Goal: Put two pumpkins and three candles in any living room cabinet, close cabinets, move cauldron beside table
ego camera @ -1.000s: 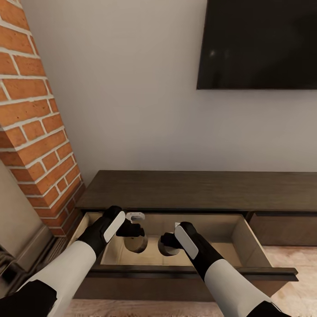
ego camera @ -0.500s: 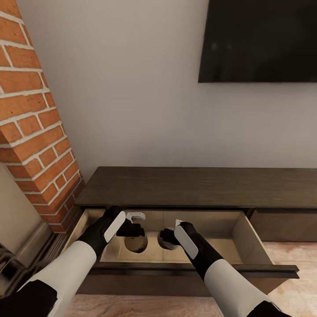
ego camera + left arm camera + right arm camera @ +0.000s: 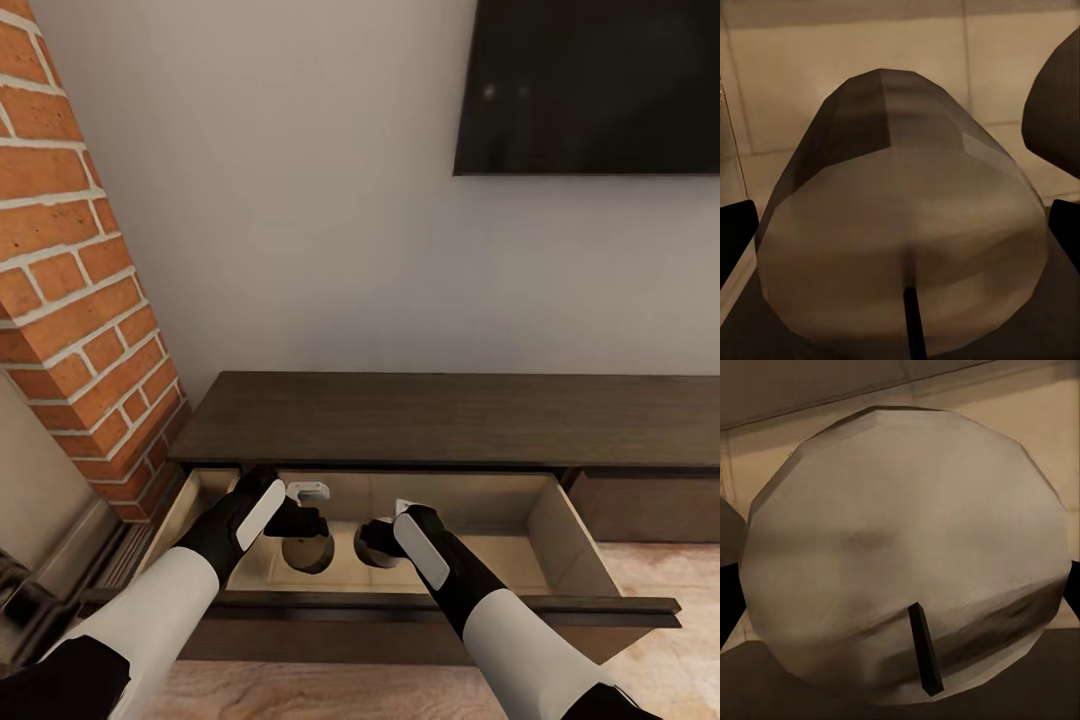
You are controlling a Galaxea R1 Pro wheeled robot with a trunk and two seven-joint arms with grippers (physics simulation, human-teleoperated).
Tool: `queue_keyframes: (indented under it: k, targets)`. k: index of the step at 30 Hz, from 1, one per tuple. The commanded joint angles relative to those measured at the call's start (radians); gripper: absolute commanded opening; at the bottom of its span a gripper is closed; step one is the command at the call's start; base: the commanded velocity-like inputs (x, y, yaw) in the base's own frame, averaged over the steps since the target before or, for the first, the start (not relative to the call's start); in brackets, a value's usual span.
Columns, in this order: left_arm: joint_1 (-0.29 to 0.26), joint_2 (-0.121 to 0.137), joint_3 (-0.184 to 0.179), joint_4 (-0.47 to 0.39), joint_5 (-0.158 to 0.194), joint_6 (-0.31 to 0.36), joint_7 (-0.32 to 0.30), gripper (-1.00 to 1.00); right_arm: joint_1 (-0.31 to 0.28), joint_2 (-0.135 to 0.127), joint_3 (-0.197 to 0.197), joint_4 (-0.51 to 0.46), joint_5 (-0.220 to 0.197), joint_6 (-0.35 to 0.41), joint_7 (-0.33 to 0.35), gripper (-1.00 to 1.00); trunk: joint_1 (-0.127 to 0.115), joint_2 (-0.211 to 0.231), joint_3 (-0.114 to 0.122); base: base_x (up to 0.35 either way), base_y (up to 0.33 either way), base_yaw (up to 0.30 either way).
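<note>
The long dark cabinet [image 3: 450, 420] stands under the black TV [image 3: 590, 85], its left drawer [image 3: 560, 530] pulled open. Inside that drawer, side by side, the left gripper [image 3: 305, 535] clasps one cream candle [image 3: 900, 247] and the right gripper [image 3: 378, 545] another candle [image 3: 907, 562] — each held between fingers set candle-wide apart.

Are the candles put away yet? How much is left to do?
Nearly two of them. The cabinet drawer is pulled open, and each pincer holds a candle over it: the left pincer has one candle, the right pincer has another candle. They still need letting go. After that comes a third candle, two pumpkins, shutting the drawer and moving the cauldron.
</note>
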Motion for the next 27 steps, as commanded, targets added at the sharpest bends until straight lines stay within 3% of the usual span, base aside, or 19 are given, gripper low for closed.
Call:
queue_keyframes:
  k: [1, 5, 11, 16, 27]
  targets:
    - [-0.001, 0.001, -0.003, -0.001, 0.01, 0.002, 0.013, -1.0, -0.001, 0.0, 0.002, -0.001, -0.011, 0.001, -0.008, -1.0, 0.0, -0.001, -0.005, 0.0, 0.0, 0.0]
    - [-0.001, 0.001, -0.003, -0.006, 0.01, 0.001, 0.014, -1.0, -0.001, 0.0, 0.003, 0.0, -0.012, 0.003, -0.007, -1.0, 0.002, -0.002, -0.02, 0.0, 0.0, 0.0]
    - [-0.001, 0.001, -0.003, -0.011, 0.01, 0.0, 0.014, -1.0, -0.001, 0.0, 0.004, 0.001, -0.013, 0.004, -0.012, -1.0, 0.002, -0.002, -0.02, 0.0, 0.0, 0.0]
    - [-0.001, 0.002, -0.002, -0.012, 0.011, 0.0, 0.014, -1.0, -0.001, 0.0, 0.004, 0.002, -0.013, 0.004, -0.017, -1.0, 0.004, -0.003, -0.04, 0.0, 0.0, 0.0]
    - [-0.001, 0.002, -0.002, -0.013, 0.011, 0.0, 0.013, -1.0, -0.001, 0.0, 0.004, 0.007, -0.011, 0.003, -0.021, -1.0, 0.004, -0.003, -0.04, 0.0, 0.0, 0.0]
